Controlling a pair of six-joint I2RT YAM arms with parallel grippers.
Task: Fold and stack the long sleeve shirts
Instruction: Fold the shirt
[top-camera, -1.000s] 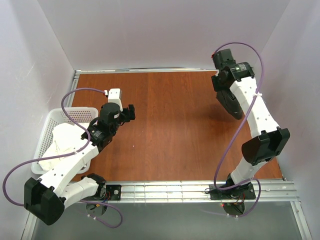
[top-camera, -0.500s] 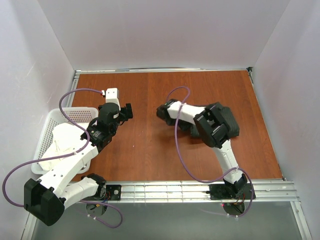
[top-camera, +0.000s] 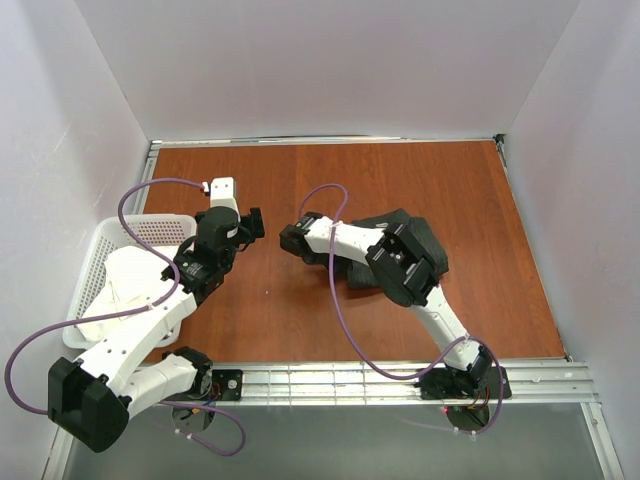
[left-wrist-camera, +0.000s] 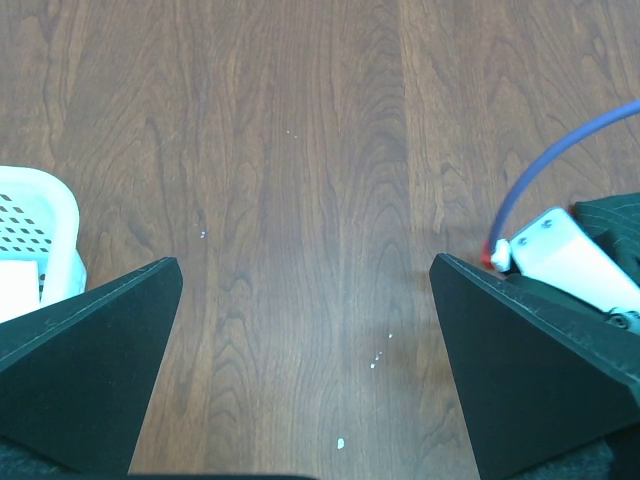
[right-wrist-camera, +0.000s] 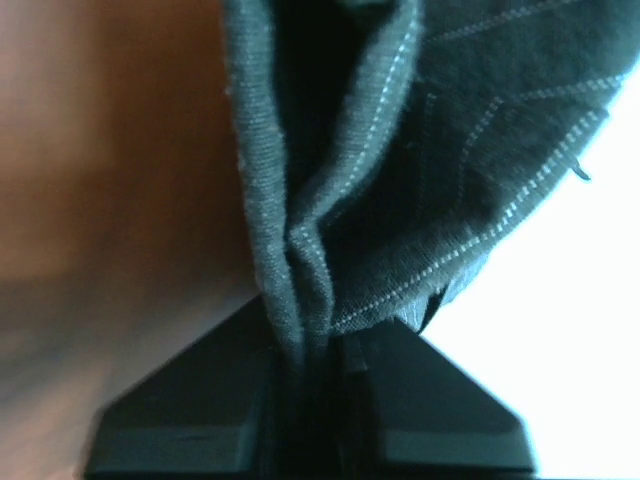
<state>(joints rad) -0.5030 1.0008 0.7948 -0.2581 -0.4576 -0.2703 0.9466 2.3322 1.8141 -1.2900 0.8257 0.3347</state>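
One of the long sleeve shirts, dark charcoal with pale pinstripes, lies bunched on the table under my right arm. In the right wrist view, folds of the shirt run straight down into my right gripper, which is shut on the fabric. From above, the right gripper reaches leftward across mid-table, close to my left gripper. In its wrist view the left gripper hangs wide open over bare wood with nothing between its fingers. Much of the shirt is hidden by the right arm.
A white slotted basket holding pale cloth stands at the table's left edge; its corner shows in the left wrist view. The right arm's white link and purple cable sit just right of the left gripper. White walls enclose the wooden table.
My right arm has swung from the back right corner down to mid-table and moved left, bringing the dark shirt along. The left arm has barely moved.
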